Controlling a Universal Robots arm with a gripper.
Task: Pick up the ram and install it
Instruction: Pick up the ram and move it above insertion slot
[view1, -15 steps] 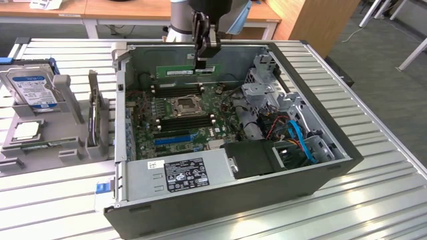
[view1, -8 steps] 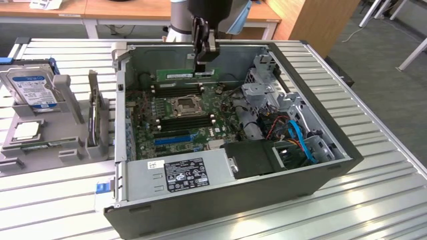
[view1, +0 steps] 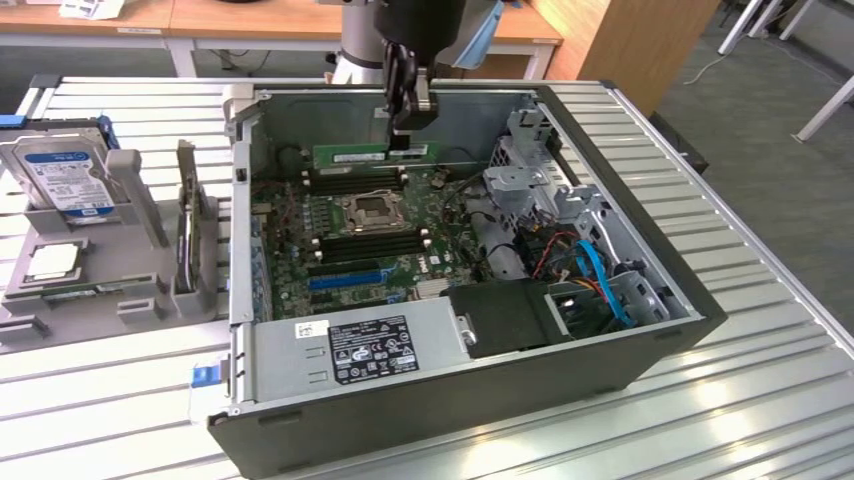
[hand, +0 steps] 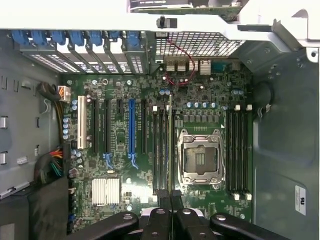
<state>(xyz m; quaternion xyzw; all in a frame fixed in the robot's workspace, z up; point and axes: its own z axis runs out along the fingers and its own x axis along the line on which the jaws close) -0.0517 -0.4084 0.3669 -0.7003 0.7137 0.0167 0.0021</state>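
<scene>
Exterior view: tool (view1: 406, 128) clamped on ram (view1: 350, 154), held level above motherboard (view1: 300, 265), clear of case walls (view1: 467, 105). Wrist view: ram edge-on over memory slots (hand: 159, 145) beside the empty CPU socket (hand: 201, 159).

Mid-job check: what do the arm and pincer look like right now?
The pincer is black, with slim fingers on curved linkage bars joined by round pivot pins, and a light grey metal block on one side. Above it the arm is a pale grey tube with a black wrist housing and a light-blue cap.

ram (view1: 354, 154) partly behind fingers (view1: 419, 105) (midsection), arm (view1: 358, 40) cropped
</scene>
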